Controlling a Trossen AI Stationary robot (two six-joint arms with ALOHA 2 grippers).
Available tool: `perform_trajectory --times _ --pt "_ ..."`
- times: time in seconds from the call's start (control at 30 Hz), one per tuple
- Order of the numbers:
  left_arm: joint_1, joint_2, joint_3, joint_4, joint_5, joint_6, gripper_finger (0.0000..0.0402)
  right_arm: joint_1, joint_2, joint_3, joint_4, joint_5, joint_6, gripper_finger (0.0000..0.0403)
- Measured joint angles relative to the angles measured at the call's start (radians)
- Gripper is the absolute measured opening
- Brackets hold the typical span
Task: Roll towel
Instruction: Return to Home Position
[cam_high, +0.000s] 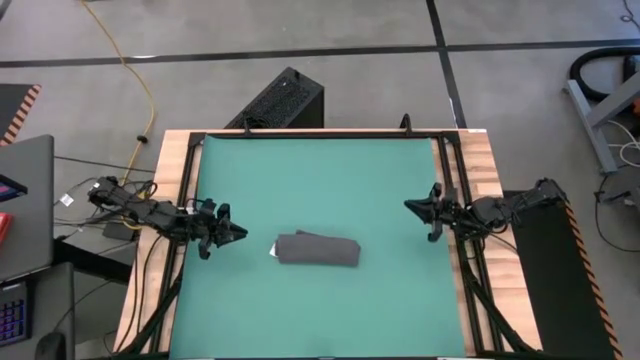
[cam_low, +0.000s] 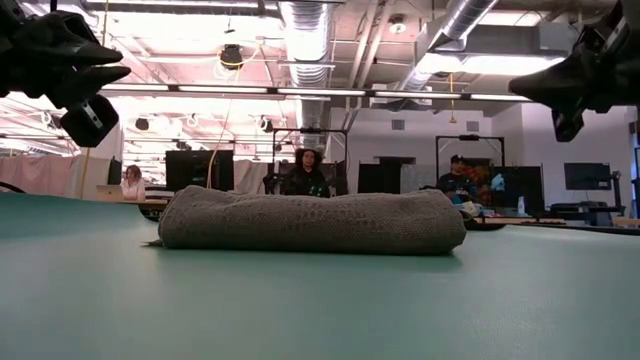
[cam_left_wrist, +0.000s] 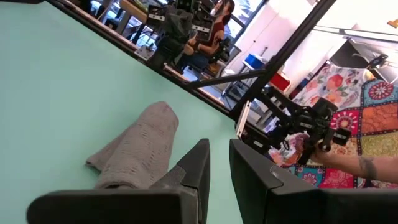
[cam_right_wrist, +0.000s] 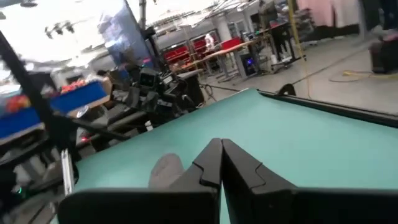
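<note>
My left gripper (cam_high: 238, 235) hangs above the mat (cam_high: 320, 170), just beside the towel (cam_high: 317, 250), jaws nearly together with a thin gap and holding nothing. The towel lies at mid-mat as a compact roll, white tag at its left end. To my eye the rolling is done. Farther off, my right gripper (cam_high: 410, 206) waits by the mat's edge, jaws together, empty.

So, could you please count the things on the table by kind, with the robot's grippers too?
Towel: 1, rolled, lying on the mat
Green mat: 1
Grippers: 2, left gripper and right gripper, both shut and empty, apart from the towel
Total: 4
</note>
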Motion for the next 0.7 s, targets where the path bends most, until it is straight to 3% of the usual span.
perform_trajectory --times 0.23,0.7 --pt "0.0 0.0 0.001 -0.002 0.0 0.0 0.005 0.0 0.0 0.0 -0.001 -0.138 -0.195 0.0031" --pt "0.0 0.0 0.002 -0.003 -0.002 0.0 0.005 0.0 0.0 -0.001 0.02 -0.145 -0.199 0.0031"
